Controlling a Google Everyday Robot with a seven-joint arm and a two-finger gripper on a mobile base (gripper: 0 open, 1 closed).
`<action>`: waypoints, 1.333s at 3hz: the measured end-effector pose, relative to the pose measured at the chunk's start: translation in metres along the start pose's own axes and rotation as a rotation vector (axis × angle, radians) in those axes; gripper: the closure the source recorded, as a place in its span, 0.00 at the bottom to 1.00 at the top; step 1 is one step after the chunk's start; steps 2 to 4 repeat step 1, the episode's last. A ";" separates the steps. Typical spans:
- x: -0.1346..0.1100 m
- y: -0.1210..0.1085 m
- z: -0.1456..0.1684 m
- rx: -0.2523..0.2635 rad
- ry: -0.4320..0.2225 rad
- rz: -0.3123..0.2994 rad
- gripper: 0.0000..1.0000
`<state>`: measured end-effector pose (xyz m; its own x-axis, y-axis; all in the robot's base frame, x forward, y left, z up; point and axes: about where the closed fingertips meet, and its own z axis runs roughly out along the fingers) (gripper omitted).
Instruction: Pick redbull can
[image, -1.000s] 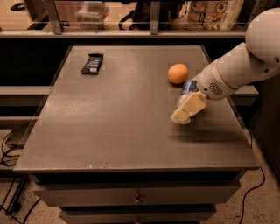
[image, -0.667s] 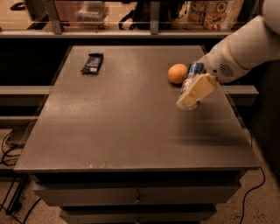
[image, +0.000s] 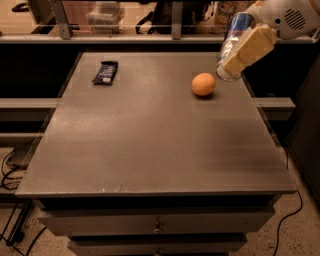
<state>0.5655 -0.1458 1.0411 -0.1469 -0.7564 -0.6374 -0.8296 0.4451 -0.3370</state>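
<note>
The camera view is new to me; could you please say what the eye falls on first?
The eye goes first to the upper right, where the claw grips the redbull can, tilted, in the air above the table's far right corner. Next comes the orange fruit, resting on the table just left of and below the can. A dark snack packet lies alone near the far left corner.
</note>
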 end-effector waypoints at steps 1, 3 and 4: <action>0.000 0.000 0.000 0.000 -0.001 0.000 1.00; 0.000 0.000 0.000 0.000 -0.001 0.000 1.00; 0.000 0.000 0.000 0.000 -0.001 0.000 1.00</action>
